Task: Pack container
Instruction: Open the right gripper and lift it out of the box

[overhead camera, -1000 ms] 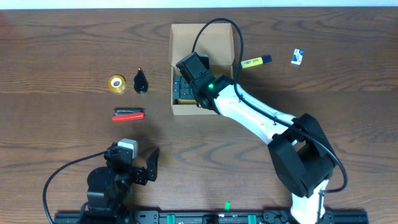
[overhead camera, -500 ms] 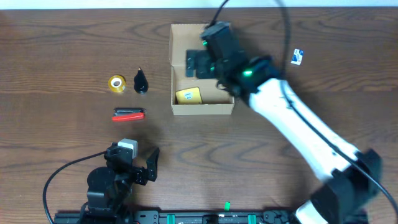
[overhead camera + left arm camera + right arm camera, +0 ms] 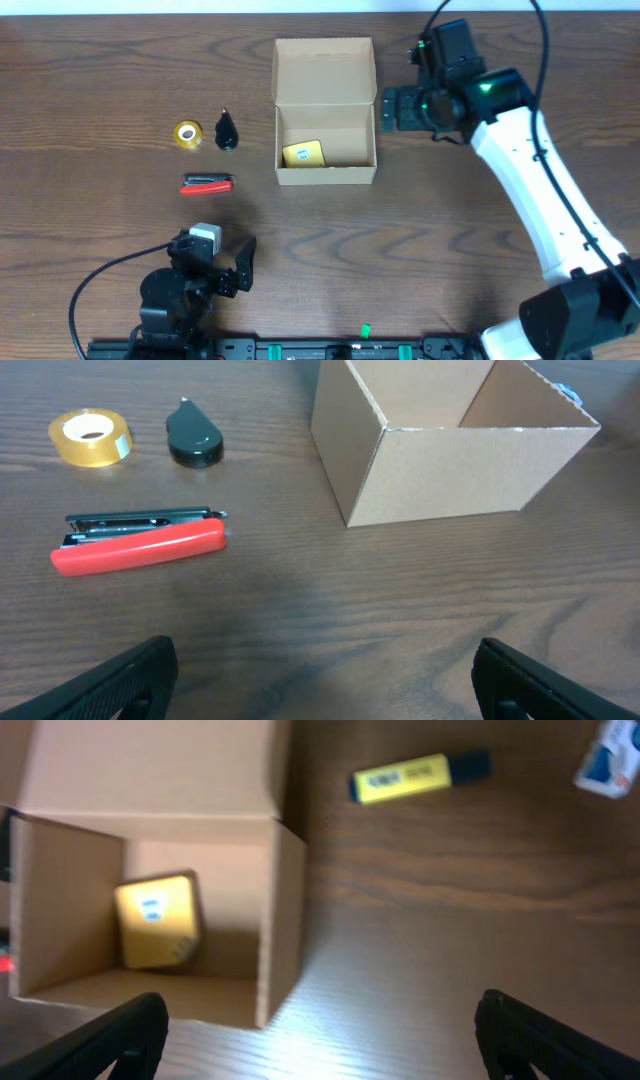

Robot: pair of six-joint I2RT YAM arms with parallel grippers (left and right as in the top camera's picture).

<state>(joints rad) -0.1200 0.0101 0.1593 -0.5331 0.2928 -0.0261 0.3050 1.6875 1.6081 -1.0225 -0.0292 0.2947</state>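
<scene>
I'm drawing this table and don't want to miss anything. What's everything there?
container: one, tan cardboard, lid open, middle of the table
flat item: one, yellow, inside the container
tape roll: one, yellow, left of the container
teardrop-shaped item: one, black, beside the tape roll
stapler: one, red and black, in front of the tape roll
highlighter: one, yellow with a dark cap, right of the container
small packet: one, blue and white, right of the highlighter
table: one, dark brown wood
left gripper: one, black, open, empty, front left
right gripper: one, black, open, empty, right of the container
</scene>
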